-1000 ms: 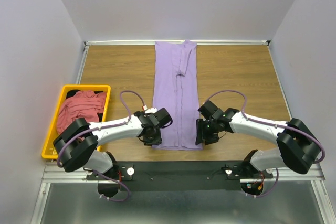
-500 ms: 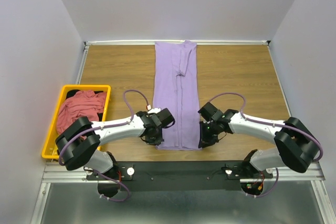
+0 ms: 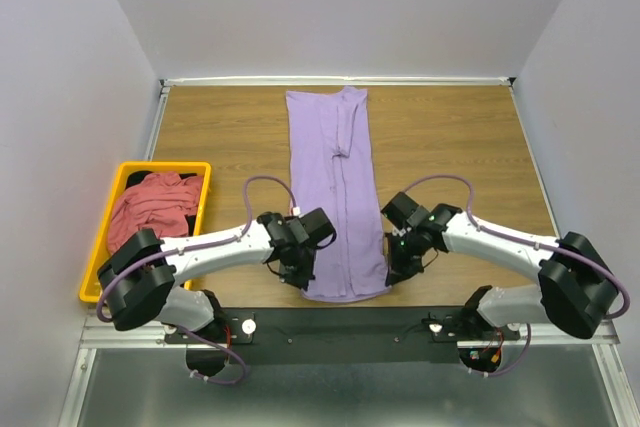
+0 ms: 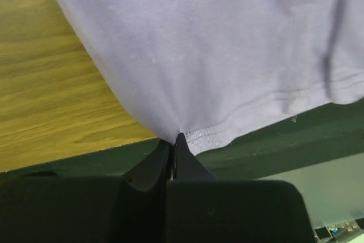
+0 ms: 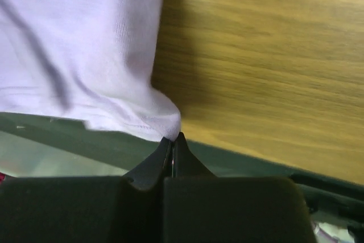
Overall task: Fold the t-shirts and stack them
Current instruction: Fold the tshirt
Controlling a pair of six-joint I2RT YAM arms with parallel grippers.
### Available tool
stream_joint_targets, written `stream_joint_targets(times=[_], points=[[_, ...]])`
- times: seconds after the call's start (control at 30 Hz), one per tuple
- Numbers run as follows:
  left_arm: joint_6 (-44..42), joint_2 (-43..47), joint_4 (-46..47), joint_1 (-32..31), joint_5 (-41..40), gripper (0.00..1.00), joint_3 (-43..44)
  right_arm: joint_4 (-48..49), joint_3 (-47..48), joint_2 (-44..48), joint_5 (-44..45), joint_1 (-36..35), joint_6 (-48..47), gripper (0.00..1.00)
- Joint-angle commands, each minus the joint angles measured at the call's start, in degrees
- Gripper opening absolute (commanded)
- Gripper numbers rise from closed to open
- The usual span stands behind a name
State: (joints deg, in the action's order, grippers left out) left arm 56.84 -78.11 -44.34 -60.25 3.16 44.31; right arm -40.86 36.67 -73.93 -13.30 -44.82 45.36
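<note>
A lavender t-shirt [image 3: 335,187] lies folded into a long strip down the middle of the wooden table [image 3: 455,142]. Its near hem ends just short of the table's front edge. My left gripper [image 3: 303,280] is shut on the hem's left corner; in the left wrist view the cloth [image 4: 216,55] bunches into the closed left gripper [image 4: 173,139]. My right gripper [image 3: 390,275] is shut on the hem's right corner, and the right wrist view shows the fabric [image 5: 85,44] pinched at the closed right gripper [image 5: 172,138]. A dusty red-pink t-shirt [image 3: 150,205] lies over a dark one [image 3: 142,179] in the bin.
A yellow plastic bin [image 3: 98,257] sits at the table's left front. The black mounting rail [image 3: 340,322] runs along the near edge just beyond the hem. Walls close in the table on three sides.
Both grippers closed on the hem's corners. The lavender t-shirt slid toward me and its far end moved off the back edge, its near hem lifted.
</note>
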Motion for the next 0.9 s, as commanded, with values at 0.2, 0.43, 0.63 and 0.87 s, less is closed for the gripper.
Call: stream_joint_targets(times=[0.2, 0.43, 0.63, 0.87], points=[[-12.88, -2.31, 6.44, 17.24, -6.49, 0.00, 10.69, -4.49, 24.22, -11.31, 12.76, 8.06, -9.50, 0.01], [-21.50, -7.32, 12.16, 26.66, -11.68, 0.00, 17.20, -2.47, 35.40, -19.23, 16.20, 14.58, -16.44, 0.01], [-25.98, -11.80, 17.70, 30.98, -12.83, 0.00, 19.84, 2.62, 39.62, -23.79, 17.08, 16.78, -19.17, 0.01], [-30.12, -17.07, 23.24, 32.91, -14.05, 0.00, 22.92, 6.49, 42.96, -29.16, 17.96, 18.01, -21.19, 0.01]])
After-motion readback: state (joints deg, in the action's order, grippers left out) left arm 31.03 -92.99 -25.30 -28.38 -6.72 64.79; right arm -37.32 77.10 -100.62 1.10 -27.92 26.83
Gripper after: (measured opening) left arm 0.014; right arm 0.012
